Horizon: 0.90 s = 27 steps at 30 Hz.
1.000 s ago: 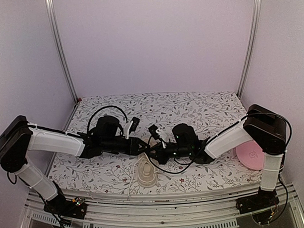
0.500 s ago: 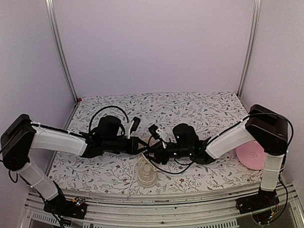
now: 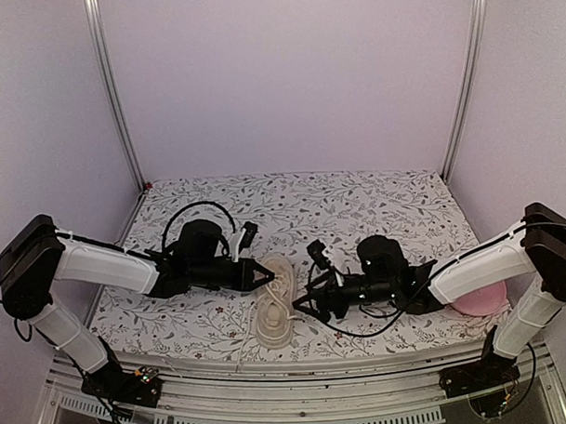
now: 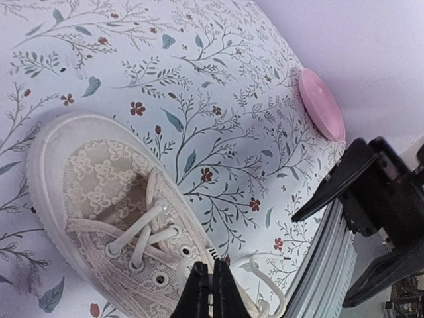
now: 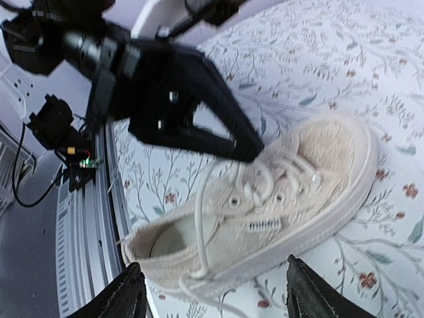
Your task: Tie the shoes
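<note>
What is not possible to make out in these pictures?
- Top view: the pink plate is mostly behind the right arm; the shoe's laces are too small to follow.
- Left wrist view: the shoe's heel is cut off by the bottom edge and the left gripper.
- Right wrist view: the left gripper's tip covers the lace under it.

I get soft, even light from above with a lavender cast across the whole top view. The arms throw only faint, diffuse shadows on the table [image 3: 357, 195], and the frame posts [image 3: 112, 97] bow towards the edges. From the left wrist the sneaker [image 4: 99, 199] is crisp, its weave clear. From the right wrist it looks softer. There the left gripper [image 5: 255, 151] is a near-black mass with little detail, and the right gripper [image 5: 213, 281] shows its fingers [image 5: 126, 295] as dark blurs at the bottom edge.
</note>
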{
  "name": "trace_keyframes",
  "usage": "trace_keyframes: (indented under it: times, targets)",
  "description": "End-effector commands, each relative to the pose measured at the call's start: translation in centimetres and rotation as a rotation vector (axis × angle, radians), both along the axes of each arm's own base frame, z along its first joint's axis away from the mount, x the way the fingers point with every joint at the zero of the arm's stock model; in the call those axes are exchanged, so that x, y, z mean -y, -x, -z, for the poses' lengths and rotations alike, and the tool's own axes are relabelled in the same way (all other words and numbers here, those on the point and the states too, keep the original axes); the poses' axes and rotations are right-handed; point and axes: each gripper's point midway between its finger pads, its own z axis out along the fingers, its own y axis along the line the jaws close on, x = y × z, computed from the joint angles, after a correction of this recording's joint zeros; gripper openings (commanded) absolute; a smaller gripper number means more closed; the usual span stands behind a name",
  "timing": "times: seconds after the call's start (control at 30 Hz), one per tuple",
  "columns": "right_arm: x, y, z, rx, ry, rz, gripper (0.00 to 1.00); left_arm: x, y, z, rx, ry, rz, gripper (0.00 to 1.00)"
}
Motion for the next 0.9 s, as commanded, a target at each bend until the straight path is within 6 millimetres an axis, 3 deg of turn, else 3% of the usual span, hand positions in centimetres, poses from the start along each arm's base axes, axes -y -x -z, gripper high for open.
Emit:
trace_keyframes:
  times: [0.0, 0.2, 0.27, 0.3, 0.33, 0.4, 0.43, 0.53, 0.67, 0.77, 0.87]
  targets:
    - [0.1, 4.1, 4.1, -0.124, 0.089, -0.098, 0.73, -0.3, -0.3, -1.0, 0.022, 0.026, -0.014, 0.00]
    - [-1.5, 4.0, 6.4, -0.118, 0.145, -0.100, 0.71, -0.3, -0.3, -1.0, 0.022, 0.021, -0.013, 0.00]
    - [-1.7, 3.6, 6.9, -0.099, 0.160, -0.095, 0.65, -0.3, -0.3, -1.0, 0.023, 0.016, -0.012, 0.00]
    - [-1.7, 3.3, 7.2, -0.090, 0.172, -0.086, 0.60, -0.3, -0.4, -1.0, 0.024, 0.014, -0.014, 0.00]
    - [-1.5, 3.1, 7.4, -0.078, 0.187, -0.076, 0.48, -0.3, -0.5, -1.1, 0.028, 0.014, -0.016, 0.00]
    - [-0.9, 2.3, 7.4, -0.045, 0.217, -0.038, 0.16, -0.5, -0.5, -1.1, 0.032, 0.009, -0.024, 0.00]
    - [-0.3, 1.9, 7.3, -0.026, 0.234, -0.005, 0.05, -0.6, -0.6, -1.1, 0.034, 0.007, -0.029, 0.00]
    - [2.6, -0.3, 6.6, 0.036, 0.321, 0.156, 0.02, -1.0, -0.7, -0.9, 0.039, -0.003, -0.042, 0.00]
    - [5.8, -1.5, 3.6, 0.110, 0.357, 0.286, 0.02, -1.4, -0.4, -0.4, 0.033, -0.013, -0.052, 0.00]
    - [7.2, -1.2, 1.0, 0.142, 0.339, 0.322, 0.02, -1.7, -0.2, -0.2, 0.028, -0.013, -0.056, 0.00]
    - [7.5, 0.8, 1.1, 0.153, 0.353, 0.267, 0.02, -2.1, -0.3, -0.1, 0.030, -0.019, -0.073, 0.00]
